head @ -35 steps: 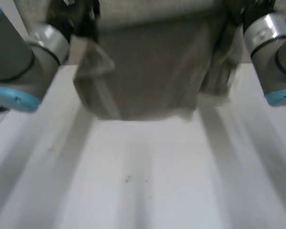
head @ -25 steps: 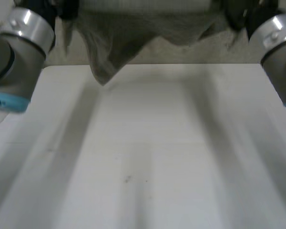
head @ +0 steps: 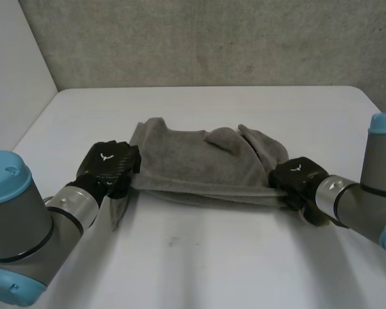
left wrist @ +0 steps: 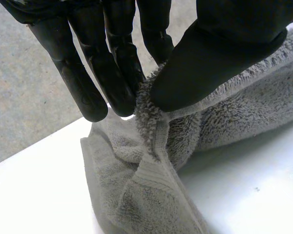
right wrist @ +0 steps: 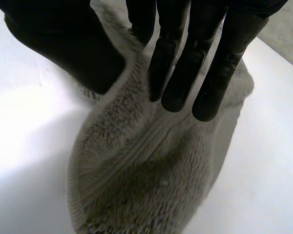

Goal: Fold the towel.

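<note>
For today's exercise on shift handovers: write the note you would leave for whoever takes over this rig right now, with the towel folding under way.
Left hand: shut on the towel, thumb and fingers pinching its left end at the near edge.
Right hand: shut on the towel's right end, pinching in the same way.
Towel: lies across the middle of the white table, not folded yet, with the near edge still held up by both hands. The far edge is rumpled.
Done: no fold made yet.
Left: let go, smooth the rumpled edge, then fold.
</note>
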Robot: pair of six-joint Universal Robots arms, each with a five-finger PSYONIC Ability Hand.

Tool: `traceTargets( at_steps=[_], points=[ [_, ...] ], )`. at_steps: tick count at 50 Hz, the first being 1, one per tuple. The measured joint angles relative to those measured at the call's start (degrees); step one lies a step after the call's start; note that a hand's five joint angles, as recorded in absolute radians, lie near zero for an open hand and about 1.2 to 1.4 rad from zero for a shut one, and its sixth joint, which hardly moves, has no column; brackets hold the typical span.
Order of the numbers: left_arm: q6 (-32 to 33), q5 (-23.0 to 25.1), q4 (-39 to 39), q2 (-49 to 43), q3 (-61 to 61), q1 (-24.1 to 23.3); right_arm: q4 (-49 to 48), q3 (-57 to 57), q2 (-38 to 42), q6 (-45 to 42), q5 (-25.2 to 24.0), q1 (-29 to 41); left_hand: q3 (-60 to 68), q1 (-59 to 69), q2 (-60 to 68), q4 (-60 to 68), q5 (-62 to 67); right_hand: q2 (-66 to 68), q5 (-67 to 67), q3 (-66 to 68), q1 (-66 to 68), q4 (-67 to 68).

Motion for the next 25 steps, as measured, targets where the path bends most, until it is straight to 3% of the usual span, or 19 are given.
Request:
traceTargets(
  at_steps=[7,25],
  points=[
    [0.0,0.0,0.6,0.1,0.3,0.3,-7.9,6.5,-1.6,6.9,0.3,-3.0,0.0,0.0,0.0,0.0,0.0,-26.1,-26.0,-25.7,-30.3,-26.2],
    [-0.1,-0.1,0.5,0.1,1.2,3.8,-12.9,16.9,-9.0,16.5,0.1,-9.8,0.0,0.0,0.0,0.0,0.0,-42.9,-43.5,-43.0,-49.6,-43.5]
  ],
)
